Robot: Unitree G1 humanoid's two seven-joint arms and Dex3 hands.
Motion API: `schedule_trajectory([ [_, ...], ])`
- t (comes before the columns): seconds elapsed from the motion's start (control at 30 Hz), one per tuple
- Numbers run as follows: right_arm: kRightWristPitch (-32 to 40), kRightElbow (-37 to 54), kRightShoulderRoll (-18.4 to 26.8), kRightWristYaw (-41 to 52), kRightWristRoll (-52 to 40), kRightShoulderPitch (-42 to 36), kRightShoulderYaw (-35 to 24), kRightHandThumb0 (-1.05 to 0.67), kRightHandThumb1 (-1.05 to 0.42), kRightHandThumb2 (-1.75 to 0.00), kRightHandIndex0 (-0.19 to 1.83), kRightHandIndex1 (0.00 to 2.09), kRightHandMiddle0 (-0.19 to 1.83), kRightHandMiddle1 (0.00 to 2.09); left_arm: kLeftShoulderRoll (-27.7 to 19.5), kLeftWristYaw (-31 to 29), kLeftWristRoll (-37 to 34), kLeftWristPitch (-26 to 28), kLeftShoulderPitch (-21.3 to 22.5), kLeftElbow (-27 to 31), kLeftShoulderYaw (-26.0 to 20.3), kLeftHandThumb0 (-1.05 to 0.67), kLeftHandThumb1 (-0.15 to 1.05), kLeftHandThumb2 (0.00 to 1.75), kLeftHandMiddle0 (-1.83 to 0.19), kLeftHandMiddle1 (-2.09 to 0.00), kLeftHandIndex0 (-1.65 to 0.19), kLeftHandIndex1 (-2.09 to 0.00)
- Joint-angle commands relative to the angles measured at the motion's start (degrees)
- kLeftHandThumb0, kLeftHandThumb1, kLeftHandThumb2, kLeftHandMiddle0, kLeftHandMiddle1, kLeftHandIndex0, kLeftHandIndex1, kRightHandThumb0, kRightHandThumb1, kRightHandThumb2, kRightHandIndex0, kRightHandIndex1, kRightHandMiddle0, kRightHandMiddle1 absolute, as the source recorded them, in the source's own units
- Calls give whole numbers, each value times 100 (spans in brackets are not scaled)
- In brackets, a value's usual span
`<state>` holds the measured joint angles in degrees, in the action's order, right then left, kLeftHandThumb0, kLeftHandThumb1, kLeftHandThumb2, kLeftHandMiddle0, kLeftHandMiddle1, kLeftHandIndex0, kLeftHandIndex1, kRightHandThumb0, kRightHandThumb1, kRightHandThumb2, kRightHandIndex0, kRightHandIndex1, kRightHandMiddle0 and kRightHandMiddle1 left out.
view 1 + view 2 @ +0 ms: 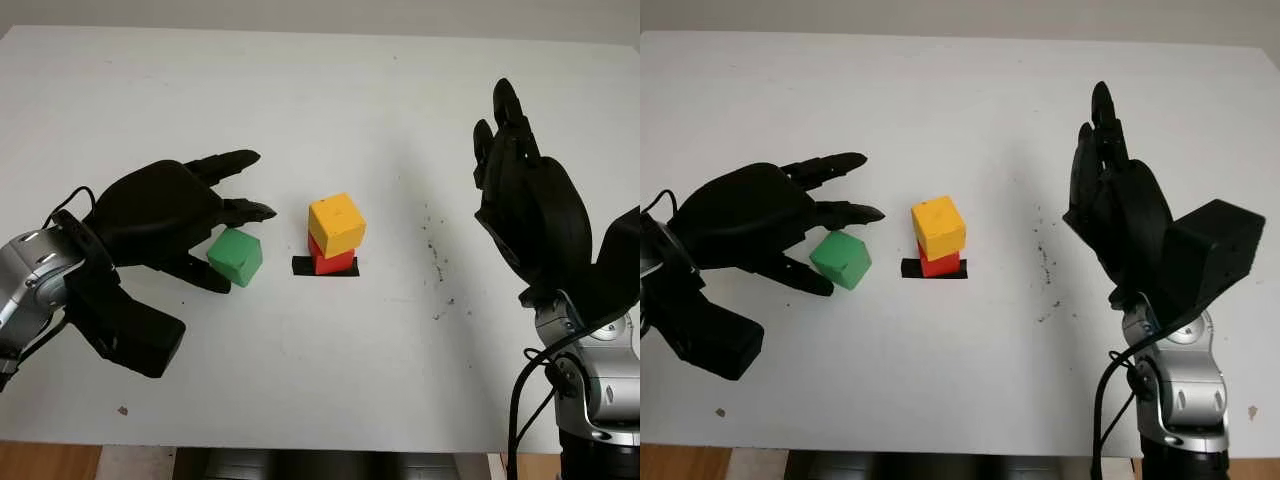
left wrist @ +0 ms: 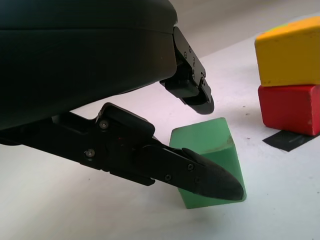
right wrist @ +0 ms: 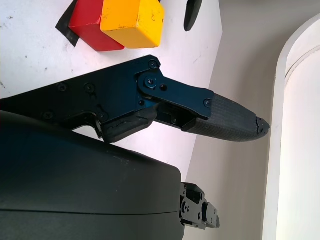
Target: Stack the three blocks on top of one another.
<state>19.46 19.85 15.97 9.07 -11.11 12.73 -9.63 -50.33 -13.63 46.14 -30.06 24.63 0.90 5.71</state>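
Two of the three blocks are already stacked: the yellow block [image 1: 336, 223] sits, slightly twisted, on the red block [image 1: 330, 259], which stands on a strip of black tape [image 1: 325, 268] near the middle of the white bench [image 1: 300, 110]. One block is left: the green block [image 1: 235, 256] stands on the bench just left of the stack. The left robot hand [image 1: 170, 215] cups around it, fingers on either side but not yet clamped, holding nothing. The right robot hand [image 1: 525, 195] is raised well to the right of the stack, open. Grasping, lifting and placing the green block remain.

One block [image 1: 337, 222] atop another [image 1: 331, 259]; third block [image 1: 236, 256] left.
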Motion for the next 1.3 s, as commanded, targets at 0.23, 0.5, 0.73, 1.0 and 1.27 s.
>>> schedule_trajectory([
  [0.23, -94, 63, 1, -2, 0, -64, -67, -78, -105, -76, -19, 0, -19, 0, -37, 348, 467, 34, -63, 73, 99, -81, 100, 5, -21, -7, -16, -119],
  [0.5, -78, 89, 26, -17, 5, -80, -98, -77, -105, -75, -19, 0, -19, 0, -58, 70, 481, 151, -55, 163, 129, -82, 98, 5, -19, -5, -13, -123],
  [0.73, -151, 86, 40, -25, 97, -117, -144, -76, -105, -75, -19, 0, -19, 0, 15, 144, 571, 243, -81, 180, 153, -81, 97, 5, -22, -6, -13, -136],
  [1.0, -139, 130, 31, -17, 100, -158, -176, -75, -105, -74, -19, 0, -19, 0, 4, 248, 689, 218, -66, 138, 237, -74, 104, 10, -25, -6, -11, -139],
  [1.27, -155, 148, 33, 23, 89, -174, -185, -73, -105, -75, -19, 0, -19, 0, 138, 932, 465, -67, -14, -309, 263, -44, 105, 13, -34, -9, -21, -139],
])
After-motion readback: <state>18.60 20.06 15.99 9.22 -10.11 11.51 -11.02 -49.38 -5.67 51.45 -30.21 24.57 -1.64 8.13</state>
